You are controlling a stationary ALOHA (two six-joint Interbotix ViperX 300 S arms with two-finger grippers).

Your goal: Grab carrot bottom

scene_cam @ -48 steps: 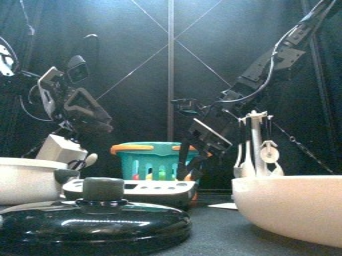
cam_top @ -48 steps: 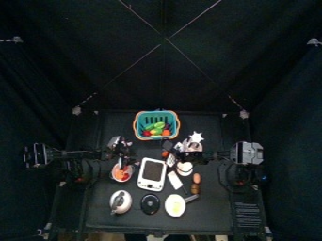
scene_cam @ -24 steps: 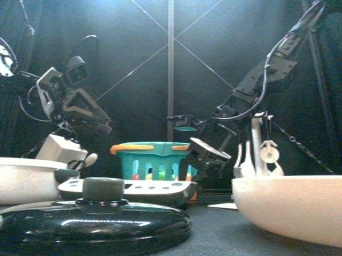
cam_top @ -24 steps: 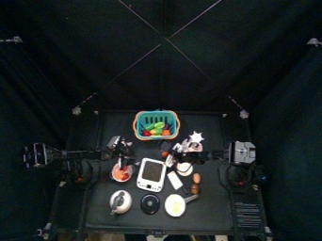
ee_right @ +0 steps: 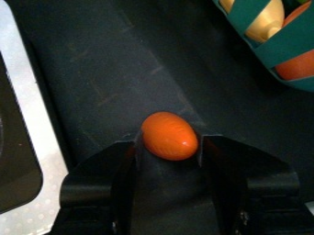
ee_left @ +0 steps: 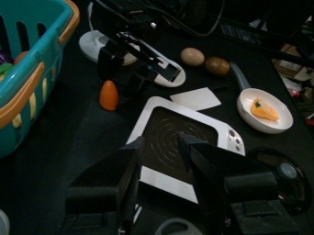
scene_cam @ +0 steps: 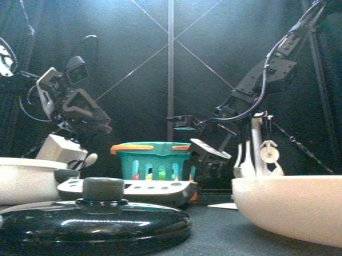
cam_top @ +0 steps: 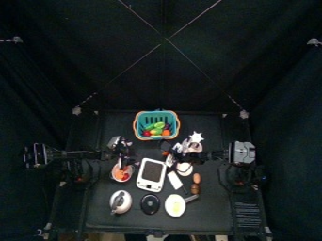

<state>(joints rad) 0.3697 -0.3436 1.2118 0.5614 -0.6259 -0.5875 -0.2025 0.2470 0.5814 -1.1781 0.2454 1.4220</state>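
Note:
The carrot bottom (ee_right: 170, 134) is a short orange stub lying on the black table beside the teal basket (ee_right: 276, 37). My right gripper (ee_right: 171, 146) is down over it, open, one jaw on each side with a small gap to the stub. The left wrist view shows the same stub (ee_left: 108, 94) under the right gripper (ee_left: 123, 68). My left gripper (ee_left: 166, 179) hangs open over the white induction cooker, holding nothing. In the front view the right gripper (scene_cam: 203, 141) sits low next to the basket (scene_cam: 152, 160).
An egg, a brown kiwi-like item, a white card (ee_left: 196, 98) and a small frying pan with an orange slice lie past the induction cooker. A large white bowl (scene_cam: 287, 205) and a black pot lid (scene_cam: 87, 222) stand at the table's front edge.
My right arm has come down beside the basket, lowering its gripper toward the table. The left arm has not moved.

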